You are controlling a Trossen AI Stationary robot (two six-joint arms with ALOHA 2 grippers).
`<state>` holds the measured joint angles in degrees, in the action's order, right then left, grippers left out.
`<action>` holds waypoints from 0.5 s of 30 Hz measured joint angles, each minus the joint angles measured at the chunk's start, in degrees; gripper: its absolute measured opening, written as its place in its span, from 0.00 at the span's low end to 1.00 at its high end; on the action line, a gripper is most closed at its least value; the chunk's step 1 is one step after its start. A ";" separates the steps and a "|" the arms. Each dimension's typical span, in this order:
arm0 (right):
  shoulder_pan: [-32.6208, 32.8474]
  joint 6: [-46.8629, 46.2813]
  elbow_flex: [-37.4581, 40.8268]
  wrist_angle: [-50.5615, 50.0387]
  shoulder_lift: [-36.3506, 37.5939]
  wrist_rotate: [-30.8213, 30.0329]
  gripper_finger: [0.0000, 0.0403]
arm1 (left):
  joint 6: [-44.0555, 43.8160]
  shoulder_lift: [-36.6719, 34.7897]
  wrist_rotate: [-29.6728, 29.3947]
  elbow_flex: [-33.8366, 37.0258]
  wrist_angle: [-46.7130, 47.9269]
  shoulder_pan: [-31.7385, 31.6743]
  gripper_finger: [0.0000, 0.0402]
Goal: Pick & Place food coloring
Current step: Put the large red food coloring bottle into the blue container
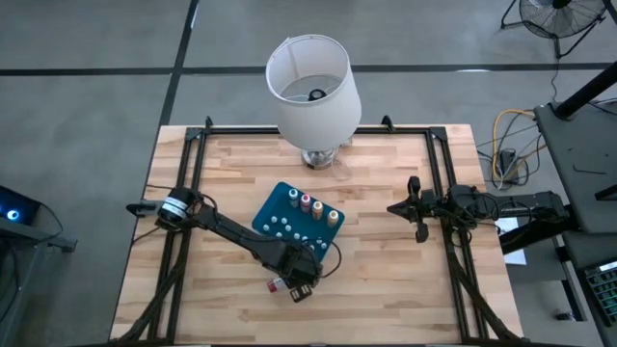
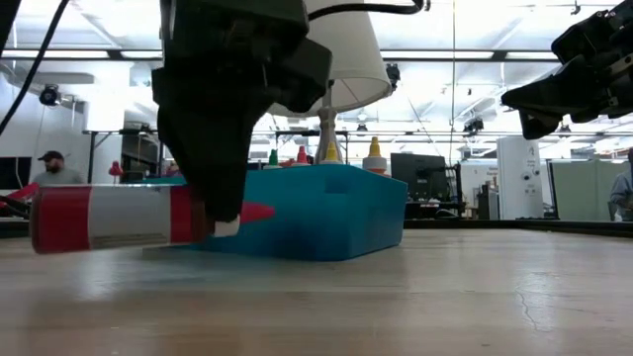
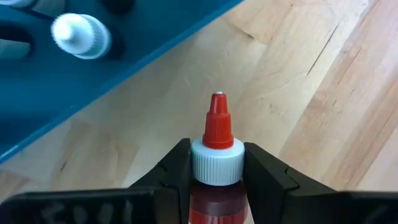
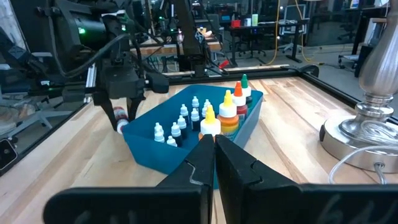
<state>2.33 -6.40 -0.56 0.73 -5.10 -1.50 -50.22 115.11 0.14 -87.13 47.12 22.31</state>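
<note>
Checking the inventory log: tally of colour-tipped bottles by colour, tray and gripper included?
Green bottle: 1
Red: 2, the tray red bottle and the held red bottle in the left gripper
Yellow bottles: 2
Total: 5

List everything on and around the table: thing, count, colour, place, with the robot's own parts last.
Red squeeze bottle with white collar and red tip: one, held just above the wood beside the tray's near edge, clamped at the neck.
Blue rectangular plastic tray: one, table centre.
Upright colour bottles: four, green, red, yellow, yellow tips, in a row along one edge of the tray.
Small white-capped bottles: several, standing inside the tray.
Table lamp with white shade and silver base: one, at the far edge.
Wooden table: one, light planks.
Person in a cap: one, in the room behind.
Left gripper: shut on the red bottle.
Right gripper: shut, empty, above the right side.
</note>
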 joint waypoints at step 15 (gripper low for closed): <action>0.00 0.00 0.01 0.01 0.07 -0.02 0.02 | -1.18 -6.60 -3.15 -1.09 0.93 3.87 0.22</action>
<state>2.33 -6.40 -0.55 0.75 -5.04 -1.52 -51.40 108.51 -3.01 -88.22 48.05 26.18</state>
